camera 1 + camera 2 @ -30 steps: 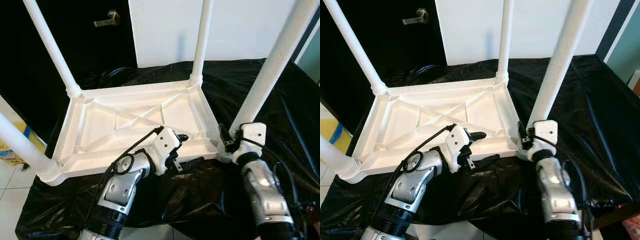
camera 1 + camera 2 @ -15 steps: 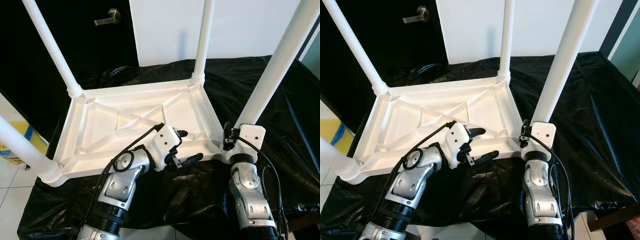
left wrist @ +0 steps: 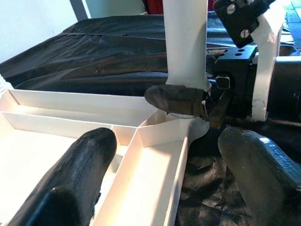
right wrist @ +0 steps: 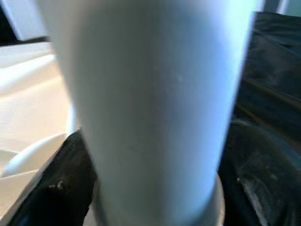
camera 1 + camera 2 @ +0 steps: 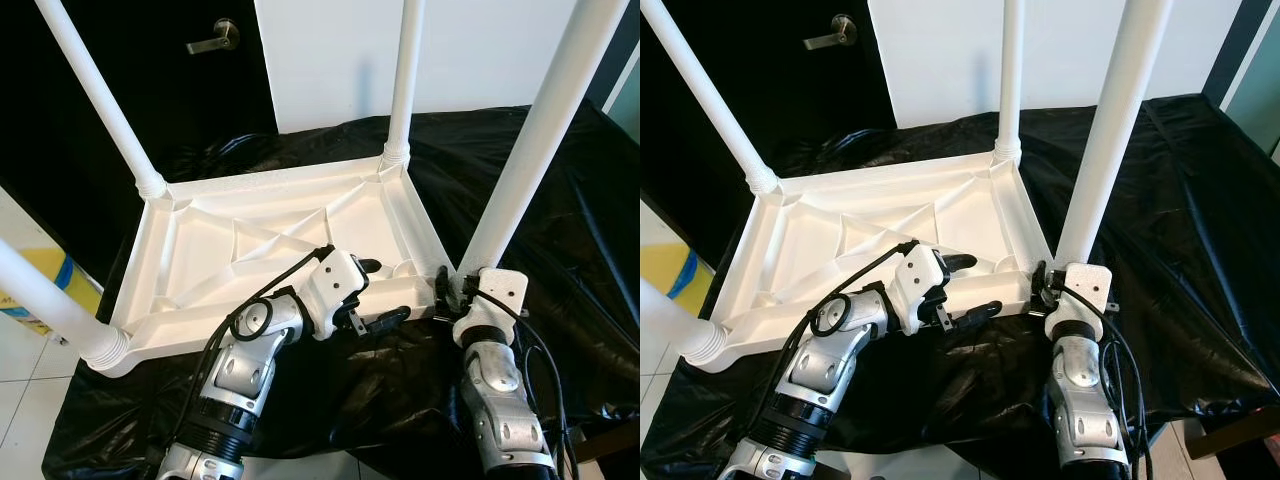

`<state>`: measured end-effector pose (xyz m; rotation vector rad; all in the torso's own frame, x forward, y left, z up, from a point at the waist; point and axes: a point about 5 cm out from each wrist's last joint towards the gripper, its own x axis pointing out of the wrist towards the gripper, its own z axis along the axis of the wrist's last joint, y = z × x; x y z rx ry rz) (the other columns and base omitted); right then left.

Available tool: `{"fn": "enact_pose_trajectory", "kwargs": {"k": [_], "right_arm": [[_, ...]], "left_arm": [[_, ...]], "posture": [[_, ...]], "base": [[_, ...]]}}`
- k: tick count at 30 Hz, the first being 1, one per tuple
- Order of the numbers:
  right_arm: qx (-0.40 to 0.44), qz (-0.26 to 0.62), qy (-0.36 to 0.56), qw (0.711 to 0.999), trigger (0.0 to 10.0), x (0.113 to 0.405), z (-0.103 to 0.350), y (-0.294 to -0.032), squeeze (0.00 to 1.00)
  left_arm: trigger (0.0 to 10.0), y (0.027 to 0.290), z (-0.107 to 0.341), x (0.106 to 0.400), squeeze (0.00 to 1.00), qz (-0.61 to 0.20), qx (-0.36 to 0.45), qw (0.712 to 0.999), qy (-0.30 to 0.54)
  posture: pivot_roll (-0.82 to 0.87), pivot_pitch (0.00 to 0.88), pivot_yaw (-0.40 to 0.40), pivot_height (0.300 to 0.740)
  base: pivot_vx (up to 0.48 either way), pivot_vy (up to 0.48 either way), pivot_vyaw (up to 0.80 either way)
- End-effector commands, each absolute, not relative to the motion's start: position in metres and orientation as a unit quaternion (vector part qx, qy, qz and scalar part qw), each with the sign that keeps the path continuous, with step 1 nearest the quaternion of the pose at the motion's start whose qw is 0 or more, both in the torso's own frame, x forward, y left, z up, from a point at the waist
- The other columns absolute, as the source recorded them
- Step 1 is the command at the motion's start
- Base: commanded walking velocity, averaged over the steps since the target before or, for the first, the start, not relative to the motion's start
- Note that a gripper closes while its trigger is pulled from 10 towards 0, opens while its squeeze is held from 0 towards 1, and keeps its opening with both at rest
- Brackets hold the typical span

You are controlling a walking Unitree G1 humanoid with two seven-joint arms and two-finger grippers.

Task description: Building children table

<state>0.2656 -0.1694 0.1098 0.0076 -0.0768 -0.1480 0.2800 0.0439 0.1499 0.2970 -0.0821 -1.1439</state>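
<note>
Jaws of right gripper closed around base of near-right leg, one black finger on each side, just above corner socket. Jaws of left gripper spread wide, straddling near rim of upturned tabletop: one finger inside the ribbed tray, the other outside over black sheet; no pinch on the rim evident.

Tabletop found lying underside up on sheeted surface. Four white legs noted upright at the corners: far-left, far-right, near-left, and the near-right one in hand. Dark door with lever handle behind; white wall panel beside it.

Judged step in hand: seating or tightening near-right leg in its socket, tray braced by the other arm. Task judged well advanced, all four legs standing.

Recommended practice:
- Keep leg square to the tray while turning or pressing; any lean risks cross-threading or a half-seated joint.
- Hold grip low, close to socket collar, as now, for control without levering the long tube.
- Close left jaws on the rim, or press down firmly, before torque is applied; otherwise light tray likely to slide or spin on slick sheet.
- Confirm collar sits flush with corner before release. Seating depth not determinable from present views.
</note>
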Motion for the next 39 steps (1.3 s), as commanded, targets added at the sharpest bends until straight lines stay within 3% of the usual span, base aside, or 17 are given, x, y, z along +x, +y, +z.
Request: {"fn": "enact_pose_trajectory", "kwargs": {"k": [1, 4, 5, 11, 15, 18, 20, 23, 24, 25, 26, 38, 39], "right_arm": [[0.009, -0.061, -0.041, 0.997, 10.0, 0.264, 0.109, -0.168, 1.00], [0.009, -0.041, -0.043, 0.998, 10.0, 0.264, 0.110, -0.171, 1.00], [0.006, -0.018, -0.048, 0.999, 10.0, 0.263, 0.112, -0.174, 0.00], [-0.024, 0.111, -0.060, 0.992, 10.0, 0.269, 0.124, -0.192, 0.00], [-0.029, 0.134, -0.059, 0.989, 10.0, 0.271, 0.126, -0.193, 0.00], [-0.041, 0.159, -0.059, 0.985, 10.0, 0.274, 0.126, -0.193, 0.00], [-0.059, 0.211, -0.054, 0.974, 10.0, 0.279, 0.128, -0.192, 0.00], [-0.066, 0.228, -0.052, 0.970, 10.0, 0.281, 0.128, -0.192, 0.00], [-0.072, 0.243, -0.048, 0.966, 4.0, 0.284, 0.127, -0.191, 0.00], [-0.072, 0.243, -0.048, 0.966, 4.0, 0.284, 0.127, -0.191, 0.00], [-0.079, 0.253, -0.045, 0.963, 0.0, 0.286, 0.127, -0.192, 0.00], [-0.086, 0.260, -0.021, 0.961, 0.0, 0.285, 0.116, -0.205, 0.00], [-0.080, 0.252, -0.013, 0.964, 0.8, 0.282, 0.111, -0.206, 0.00]], "left_arm": [[10.0, 0.052, 0.150, 0.289, 0.00, -0.450, 0.144, 0.880, -0.047], [10.0, 0.052, 0.150, 0.289, 0.00, -0.452, 0.143, 0.879, -0.048], [10.0, 0.051, 0.152, 0.289, 0.00, -0.454, 0.142, 0.878, -0.051], [10.0, 0.050, 0.153, 0.287, 0.00, -0.476, 0.146, 0.866, -0.051], [10.0, 0.049, 0.151, 0.285, 0.00, -0.485, 0.139, 0.862, -0.044], [10.0, 0.049, 0.148, 0.282, 0.00, -0.508, 0.124, 0.852, -0.030], [10.0, 0.047, 0.143, 0.273, 0.00, -0.554, 0.099, 0.827, -0.011], [10.0, 0.046, 0.142, 0.270, 0.00, -0.565, 0.092, 0.820, -0.007], [10.0, 0.045, 0.141, 0.270, 0.00, -0.568, 0.090, 0.818, -0.006], [10.0, 0.045, 0.141, 0.270, 0.00, -0.568, 0.090, 0.818, -0.006], [10.0, 0.044, 0.141, 0.270, 0.00, -0.568, 0.090, 0.818, -0.006], [10.0, 0.043, 0.140, 0.269, 0.00, -0.560, 0.098, 0.823, -0.009], [10.0, 0.045, 0.141, 0.271, 0.00, -0.557, 0.099, 0.824, -0.008]], "posture": [[-0.16, 0.009, 0.088, 0.740], [-0.16, 0.015, 0.098, 0.740], [-0.16, 0.014, 0.103, 0.740], [-0.15, 0.009, 0.106, 0.740], [-0.15, 0.009, 0.112, 0.740], [-0.15, 0.001, 0.113, 0.740], [-0.15, 0.000, 0.101, 0.740], [-0.15, 0.000, 0.100, 0.740], [-0.15, 0.000, 0.095, 0.740], [-0.15, 0.000, 0.095, 0.740], [-0.14, 0.000, 0.089, 0.740], [-0.14, 0.000, 0.081, 0.740], [-0.14, 0.000, 0.082, 0.740]], "base": [[0.000, 0.000, 0.00], [0.000, 0.000, 0.00], [0.000, 0.000, 0.00], [0.000, 0.000, 0.00], [0.000, 0.000, 0.00], [0.000, 0.000, 0.00], [0.000, 0.000, 0.00], [0.000, 0.000, 0.00], [0.000, 0.000, 0.00], [0.000, 0.000, 0.00], [0.000, 0.000, 0.00], [0.000, 0.000, 0.00], [0.000, 0.000, 0.00]]}}
